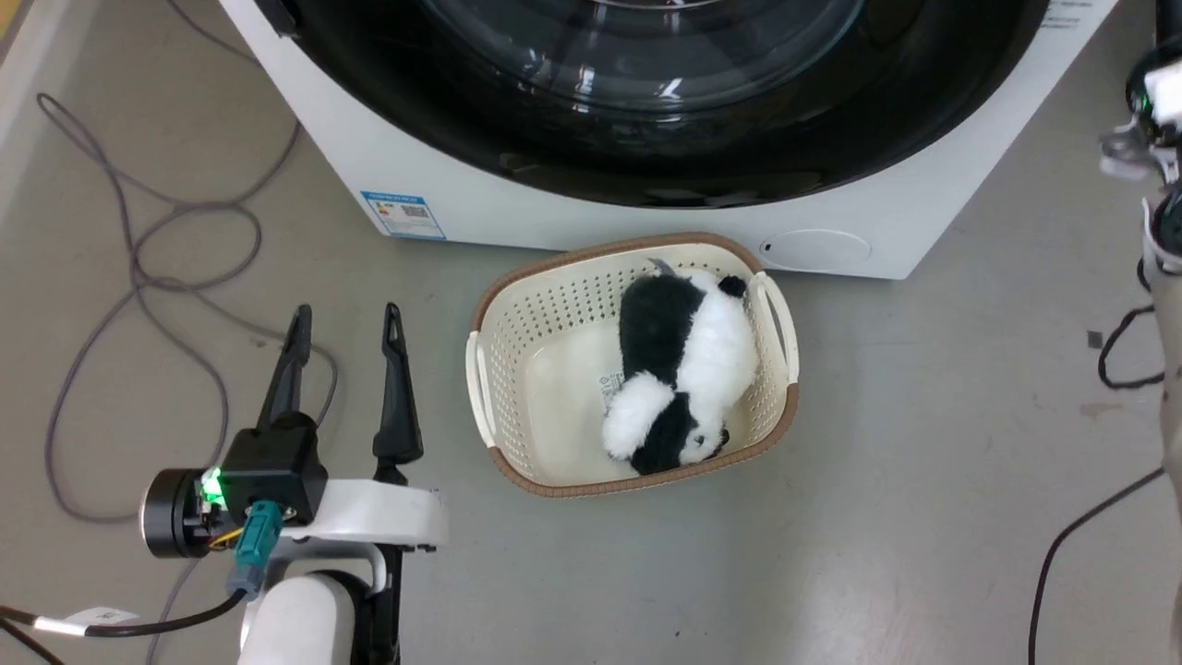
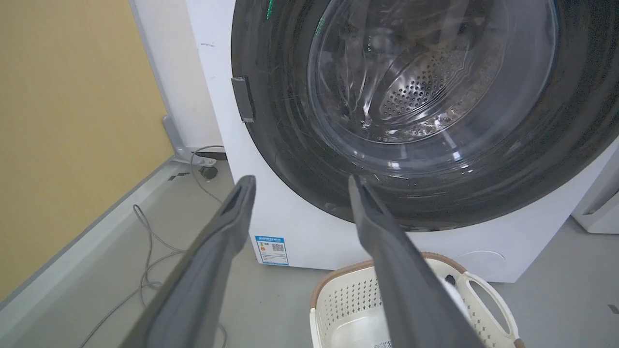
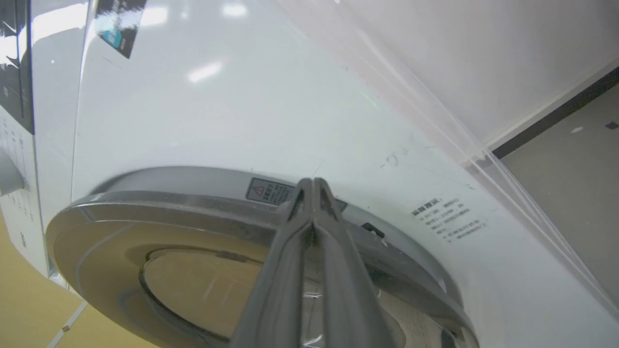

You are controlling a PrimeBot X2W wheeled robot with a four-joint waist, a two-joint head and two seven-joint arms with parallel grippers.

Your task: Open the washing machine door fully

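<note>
**Washing machine door** [image 1: 646,111]: at 12 o'clock in the head view. Its black rim lies close against the white cabinet and is not swung out. Whether the latch has released cannot be told.

**Right gripper** [image 3: 313,186]: fingers pressed together with nothing seen between them, tips at the door's silver side edge beside a warning label [image 3: 269,191].

**Left gripper** [image 1: 346,314]: at 8 o'clock, fingers spread wide and holding nothing, well apart from the door.

**Recommendation:** the step in hand appears to be drawing the rim off the cabinet. The tips should stay hooked behind the edge and follow the hinge arc, not a straight pull, or they may slip off the glossy rim.

**Surroundings:**
- A basket [image 1: 517,369] holding a panda toy [image 1: 688,360] sits on the floor [image 1: 923,462] just below the door. It is judged low enough to clear the swing, but this is unconfirmed.
- If the door swings away from the right gripper, the left arm may obstruct it.
- Loose cables [image 1: 137,263] lie at 9 o'clock.
</note>
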